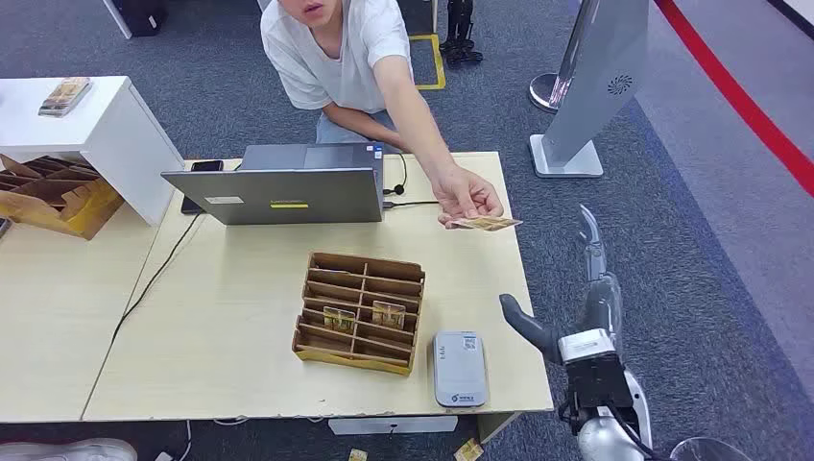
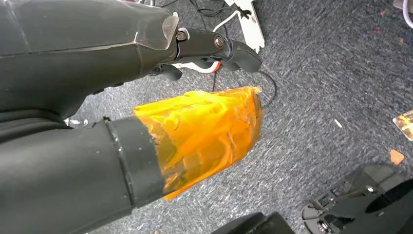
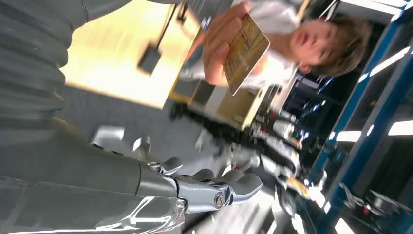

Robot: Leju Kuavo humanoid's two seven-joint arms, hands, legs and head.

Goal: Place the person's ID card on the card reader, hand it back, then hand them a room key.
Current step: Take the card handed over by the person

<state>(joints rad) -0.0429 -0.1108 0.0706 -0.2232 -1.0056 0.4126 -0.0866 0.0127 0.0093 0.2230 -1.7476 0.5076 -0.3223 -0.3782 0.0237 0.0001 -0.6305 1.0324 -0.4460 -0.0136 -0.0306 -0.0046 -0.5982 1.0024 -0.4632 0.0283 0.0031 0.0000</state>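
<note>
**Fingers spread and empty as the ID card is held out**

Fingers (image 1: 587,235) of the right hand (image 1: 576,307) are seen apart in the head view, extended toward twelve o'clock with the thumb out toward nine, nothing between them; the hand is raised just off the table's (image 1: 230,317) right edge, apparently to receive. At about eleven o'clock from it, the ID card (image 1: 486,223) is offered flat in the person's hand (image 1: 465,195), well apart from the robot's fingers. The card reader (image 1: 459,368) lies at the table's near edge, beside the cardboard organizer (image 1: 360,312) holding room keys (image 1: 388,314).

From the left wrist, the left hand (image 2: 195,131) is seen hanging over carpet, its thumb wrapped in orange tape; whether its fingers are apart cannot be told.

From the right wrist, the card (image 3: 246,52) is seen pinched in the person's fingers beyond the open hand (image 3: 214,187), its face turned to the camera.
</note>
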